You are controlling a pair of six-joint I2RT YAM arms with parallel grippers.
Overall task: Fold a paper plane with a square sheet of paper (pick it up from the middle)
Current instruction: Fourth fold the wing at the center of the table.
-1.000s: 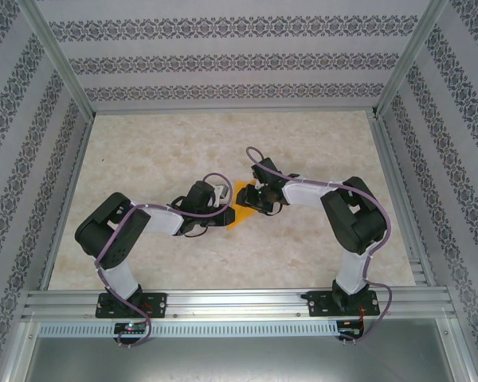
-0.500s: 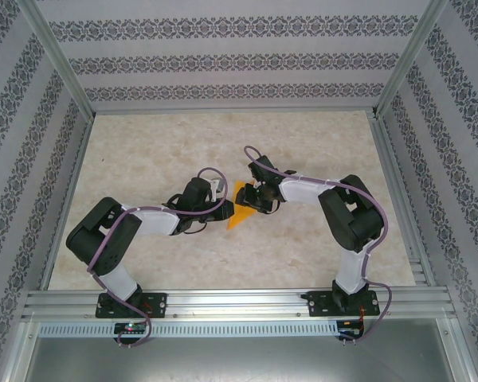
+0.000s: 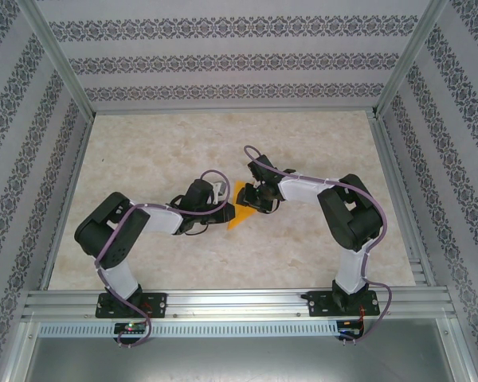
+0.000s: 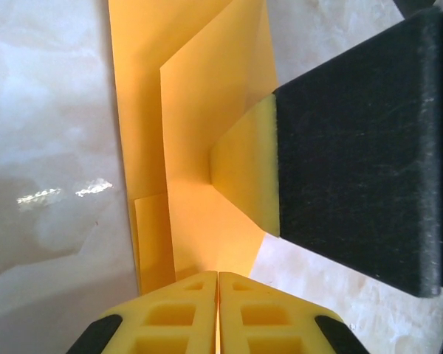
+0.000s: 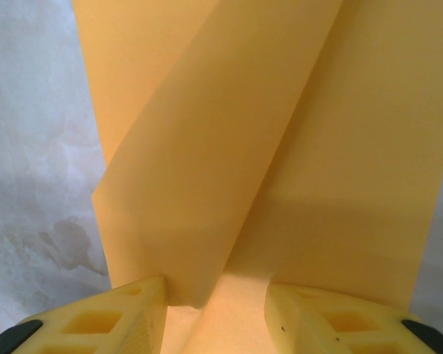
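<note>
Staying in place over the last second, the right end effector (image 5: pixel 215 295) has narrowed a little but stands open astride a raised flap of the square sheet of paper (image 3: pixel 240 216), mid-way across the bench (image 3: pixel 319 135). The left end effector (image 4: pixel 218 284) stays closed, seemingly pinching the sheet's left edge. Creasing looks under way, with the plane unfinished.

Your left elbow (image 3: pixel 111 227) swung out away from the paper (image 3: pixel 237 220) half a second ago, and it is now back in, where it stood a second ago. The left gripper (image 3: pixel 225 212) pulled back with it and has returned to the paper's edge. Your right gripper (image 3: pixel 252 199) has stayed in place over the paper, and the paper's near tip has shifted left.
</note>
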